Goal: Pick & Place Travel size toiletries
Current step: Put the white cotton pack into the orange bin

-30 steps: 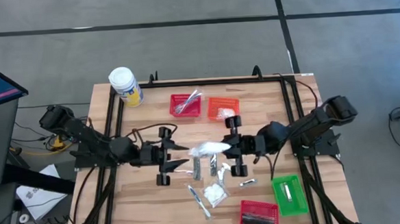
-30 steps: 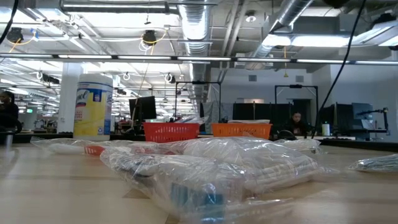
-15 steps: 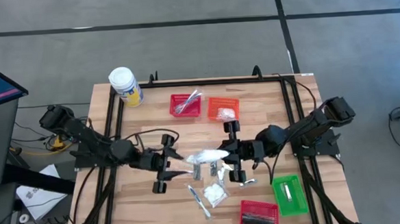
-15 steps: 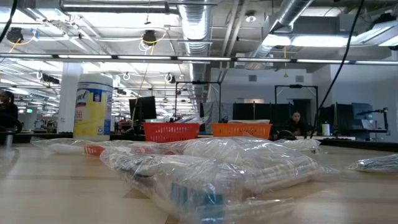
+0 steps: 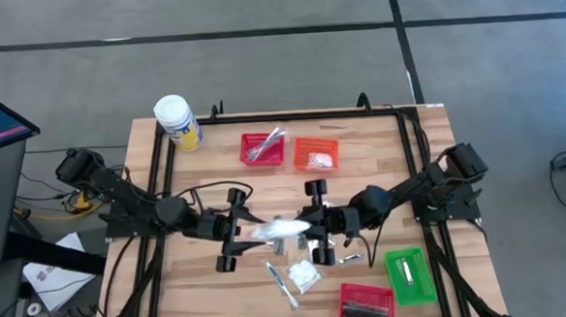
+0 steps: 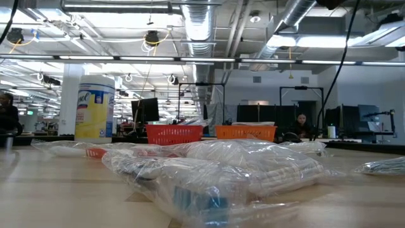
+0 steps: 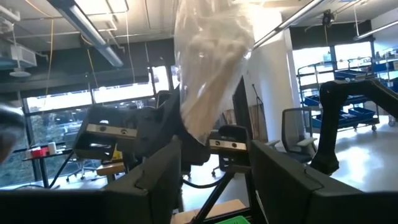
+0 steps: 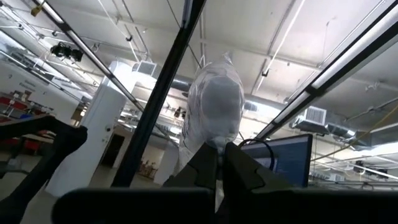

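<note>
Two grippers [image 5: 246, 231] [image 5: 311, 226], packet [image 5: 279, 229] between

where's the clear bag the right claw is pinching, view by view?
High view: clear bag at table centre, between the two claws.
Low view: out of view; the clear packets in the foreground are others.
Left wrist view: bag hangs past the left claw's open fingers.
Right wrist view: bag pinched in the shut right claw.
Shared landmark: the bag itself.

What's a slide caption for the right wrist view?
Right claw shut on a clear-wrapped packet, held up against the ceiling lights.
</note>
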`<state>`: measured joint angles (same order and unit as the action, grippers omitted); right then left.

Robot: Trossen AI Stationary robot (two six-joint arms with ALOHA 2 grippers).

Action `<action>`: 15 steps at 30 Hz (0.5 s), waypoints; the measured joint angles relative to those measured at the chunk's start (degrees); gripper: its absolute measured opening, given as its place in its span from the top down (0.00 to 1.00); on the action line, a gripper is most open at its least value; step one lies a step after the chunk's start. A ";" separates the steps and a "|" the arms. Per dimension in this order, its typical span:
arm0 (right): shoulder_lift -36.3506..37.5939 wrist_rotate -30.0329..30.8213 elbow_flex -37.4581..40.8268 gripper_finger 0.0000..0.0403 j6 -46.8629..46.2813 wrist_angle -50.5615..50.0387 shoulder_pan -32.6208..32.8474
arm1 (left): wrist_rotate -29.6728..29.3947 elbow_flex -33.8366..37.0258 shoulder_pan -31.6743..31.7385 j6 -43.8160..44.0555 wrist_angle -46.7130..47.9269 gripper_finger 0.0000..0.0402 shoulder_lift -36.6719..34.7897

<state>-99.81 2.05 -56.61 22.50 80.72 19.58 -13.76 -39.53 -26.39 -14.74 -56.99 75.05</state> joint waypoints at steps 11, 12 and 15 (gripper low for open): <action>0.00 1.24 -0.04 0.99 -0.22 -0.84 0.36 | -0.22 0.00 0.00 -0.04 -0.63 0.46 0.00; 0.00 1.31 -0.04 0.99 -0.37 -1.04 0.36 | -0.22 0.00 0.00 -0.56 -0.96 0.45 0.00; -0.31 2.23 -0.11 0.99 -1.98 -0.77 0.34 | -0.18 0.00 -0.09 -2.63 -1.29 0.44 -0.33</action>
<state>-100.12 4.28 -56.71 20.52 79.95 19.92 -13.94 -39.53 -26.48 -17.37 -58.28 74.72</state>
